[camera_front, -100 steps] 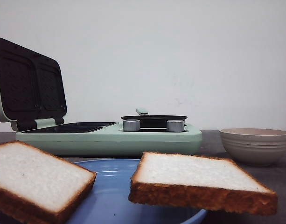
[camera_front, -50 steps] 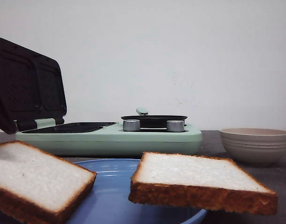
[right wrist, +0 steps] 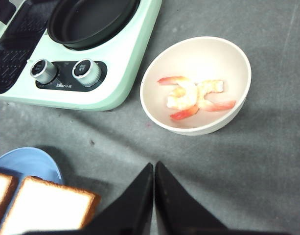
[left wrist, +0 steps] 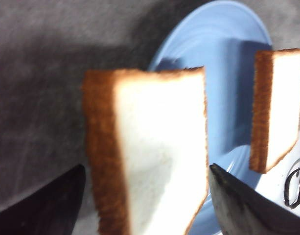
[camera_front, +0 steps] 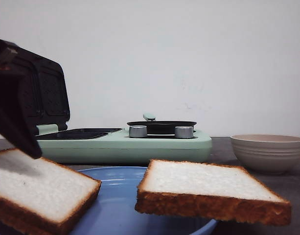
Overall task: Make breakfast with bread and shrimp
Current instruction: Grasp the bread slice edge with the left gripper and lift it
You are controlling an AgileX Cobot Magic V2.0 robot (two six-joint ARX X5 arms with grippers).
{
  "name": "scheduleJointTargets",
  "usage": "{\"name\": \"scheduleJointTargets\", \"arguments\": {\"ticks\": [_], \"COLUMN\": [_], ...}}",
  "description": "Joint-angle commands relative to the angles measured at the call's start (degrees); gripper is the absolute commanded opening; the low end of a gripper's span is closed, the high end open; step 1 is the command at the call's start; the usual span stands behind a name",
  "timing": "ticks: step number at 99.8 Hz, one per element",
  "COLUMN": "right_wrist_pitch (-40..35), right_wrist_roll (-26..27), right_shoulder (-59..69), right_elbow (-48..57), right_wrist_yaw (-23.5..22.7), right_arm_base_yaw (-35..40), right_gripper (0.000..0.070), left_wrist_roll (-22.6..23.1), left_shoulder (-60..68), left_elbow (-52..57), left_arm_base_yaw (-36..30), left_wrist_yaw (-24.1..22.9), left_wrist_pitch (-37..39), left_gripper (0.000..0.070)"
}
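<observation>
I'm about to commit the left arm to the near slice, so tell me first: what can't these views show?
- Shrimp: hidden in the front view by the bowl wall; seen only from the right wrist.
- Left slice: cut off by the front view's edge.
- Left pincer: straddles the slice, tips blurred, so contact unknown.
- Pan inside: hidden by its rim, front view.
- Dial markings: too small.

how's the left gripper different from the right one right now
The left gripper is open, its fingers straddling a bread slice on the blue plate. The right gripper is shut and empty over bare table, near the shrimp bowl. Both have black fingers.
</observation>
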Motion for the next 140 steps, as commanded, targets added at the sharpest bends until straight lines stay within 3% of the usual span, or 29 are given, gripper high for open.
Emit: {"name": "scheduleJointTargets", "arguments": {"ticks": [1,20,41,99,140], "right_wrist_pitch": [0.33,0.31,0.04,-0.33,-0.33], "right_wrist_roll": [-0.50,-0.48,-0.48,-0.48,-0.48], "right_shoulder": [0.33,0.33,0.33,0.33,0.33], "right_elbow": [0.70,0.70,0.70,0.70,0.70], "right_wrist_yaw": [-0.17,-0.17,-0.20,-0.17,-0.17], "right_arm_base_yaw": [0.17,0.17,0.17,0.17,0.17], "right_gripper": [0.0000,0.0000,0.0000,0.0000,0.0000], "left_wrist_roll": [-0.98,-0.96,-0.96,-1.01,-4.48], "left_shoulder": [0.61,0.61,0.61,0.33,-3.37], "left_elbow": [-0.04,-0.20,-1.14,-1.22,-1.11], "left_arm_base_yaw": [-0.31,-0.37,-0.35,-0.35,-0.35], "left_wrist_yaw": [0.76,1.92,1.84,3.41,4.87], "left_wrist_pitch": [1.20,1.57,1.86,3.19,5.84], "left_gripper": [0.0408,0.0246,0.0000,0.0000,0.0000]}}
